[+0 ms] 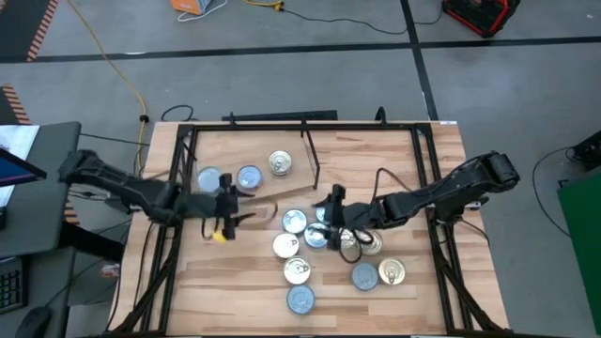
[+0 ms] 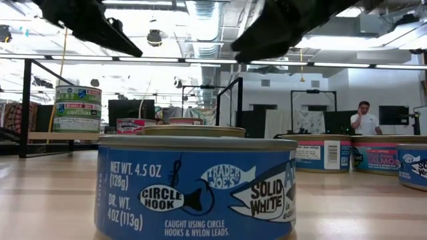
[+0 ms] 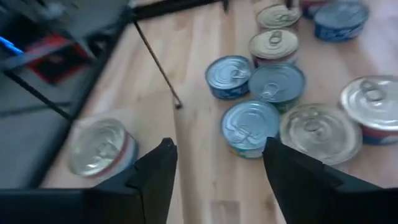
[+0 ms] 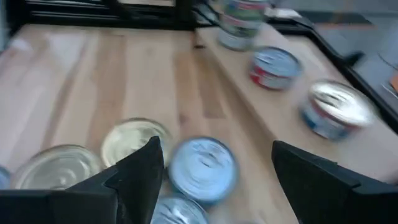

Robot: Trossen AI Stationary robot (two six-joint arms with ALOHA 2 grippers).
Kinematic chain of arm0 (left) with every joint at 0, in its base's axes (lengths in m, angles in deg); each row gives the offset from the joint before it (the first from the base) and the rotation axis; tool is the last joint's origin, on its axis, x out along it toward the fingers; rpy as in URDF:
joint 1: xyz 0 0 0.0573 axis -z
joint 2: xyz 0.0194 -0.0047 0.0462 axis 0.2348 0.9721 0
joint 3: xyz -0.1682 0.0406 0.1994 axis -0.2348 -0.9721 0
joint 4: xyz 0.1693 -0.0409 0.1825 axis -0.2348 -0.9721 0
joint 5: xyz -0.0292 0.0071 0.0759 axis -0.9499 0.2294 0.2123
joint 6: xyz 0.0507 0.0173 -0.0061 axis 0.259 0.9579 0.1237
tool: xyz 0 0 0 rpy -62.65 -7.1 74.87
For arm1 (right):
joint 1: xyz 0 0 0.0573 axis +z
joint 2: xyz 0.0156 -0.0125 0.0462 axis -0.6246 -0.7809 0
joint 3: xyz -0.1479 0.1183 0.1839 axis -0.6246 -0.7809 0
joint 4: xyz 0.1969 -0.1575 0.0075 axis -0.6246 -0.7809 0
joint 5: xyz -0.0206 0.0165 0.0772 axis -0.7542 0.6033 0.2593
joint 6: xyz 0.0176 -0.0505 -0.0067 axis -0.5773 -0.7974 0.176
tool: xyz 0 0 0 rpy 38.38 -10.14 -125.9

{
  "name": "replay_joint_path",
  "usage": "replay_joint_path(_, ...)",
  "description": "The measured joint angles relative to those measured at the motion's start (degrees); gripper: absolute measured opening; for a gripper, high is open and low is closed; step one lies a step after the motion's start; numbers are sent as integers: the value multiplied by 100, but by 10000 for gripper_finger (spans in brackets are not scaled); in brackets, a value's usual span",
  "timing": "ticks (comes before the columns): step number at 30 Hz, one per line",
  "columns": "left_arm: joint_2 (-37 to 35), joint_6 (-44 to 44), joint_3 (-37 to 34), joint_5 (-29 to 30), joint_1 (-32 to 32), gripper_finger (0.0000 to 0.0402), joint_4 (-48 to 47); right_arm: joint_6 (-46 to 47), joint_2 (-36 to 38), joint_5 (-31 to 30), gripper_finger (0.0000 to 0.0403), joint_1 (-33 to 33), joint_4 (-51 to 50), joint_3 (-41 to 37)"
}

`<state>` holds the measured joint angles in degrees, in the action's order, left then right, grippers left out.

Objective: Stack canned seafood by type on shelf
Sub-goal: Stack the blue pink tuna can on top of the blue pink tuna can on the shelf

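Observation:
Several flat round tins of canned seafood (image 1: pixel 297 271) lie clustered on the table's middle and near part, lids up, some blue-labelled with silver lids (image 3: pixel 250 126), others gold-lidded (image 3: pixel 320 127). More stand on the light plywood shelf (image 1: pixel 235 150) at the far left, by its thin black rod (image 1: pixel 310 161). The low view shows a stack of three tins (image 2: pixel 78 110) on the shelf. My left gripper (image 3: pixel 217 163) hangs open at the shelf's near edge (image 1: pixel 237 208), holding nothing. My right gripper (image 4: pixel 217 163) is open above the cluster's far side (image 1: pixel 329 214), a silver-lidded tin (image 4: pixel 203 168) below its gap.
A black metal frame (image 1: pixel 427 160) runs around the table's edges. A blue tin (image 2: pixel 193 187) stands close to the near edge. Bare wood lies on the table's far right (image 1: pixel 376 150) and near left (image 1: pixel 225 282).

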<state>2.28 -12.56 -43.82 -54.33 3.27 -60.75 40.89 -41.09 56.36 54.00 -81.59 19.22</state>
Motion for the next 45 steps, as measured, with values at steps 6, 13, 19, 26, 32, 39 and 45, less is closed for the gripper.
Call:
replay_joint_path(6,761,227,1,1728,1390,217,775,281,-468,221,324,176,-244,259)
replay_joint_path(13,1701,-254,2,1707,1804,216,1589,1029,-496,141,324,636,-1180,784)
replay_joint_path(19,2542,-962,2,1380,1960,216,2871,1317,-472,51,324,1040,-1217,820)
replay_joint_path(26,3707,-997,4,1110,2227,216,4100,1791,-1050,-526,324,1469,-106,822)
replay_joint_path(32,4185,-562,68,1482,2233,216,4410,1819,-1547,-539,324,1618,347,820)
replay_joint_path(39,4357,-382,67,1870,2148,216,4178,1943,-1631,-536,324,1554,177,820)
replay_joint_path(45,4353,-710,63,1873,2022,216,3961,2078,-1789,-387,324,1397,-206,818)
